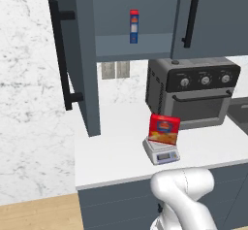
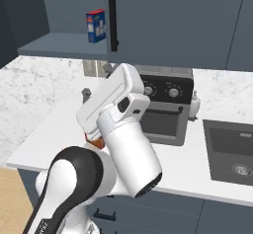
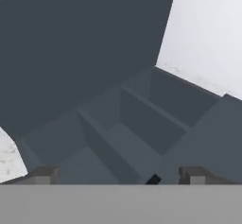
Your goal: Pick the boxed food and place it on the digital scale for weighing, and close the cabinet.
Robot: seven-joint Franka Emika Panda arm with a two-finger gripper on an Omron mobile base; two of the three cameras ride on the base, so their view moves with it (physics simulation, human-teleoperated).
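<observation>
Weighing step judged done: boxed food stood upright on digital scale, near 6 o'clock of toaster oven, on white counter. Closing of cabinet judged left: door swung out at 9 o'clock, long black bar handle facing out, slim box on inner shelf. Tool empty, dark finger tips wide apart, aimed at slate-blue panels. Box glossy red and orange card; scale flat, light grey; oven boxy, black and grey; wall marbled white.
</observation>
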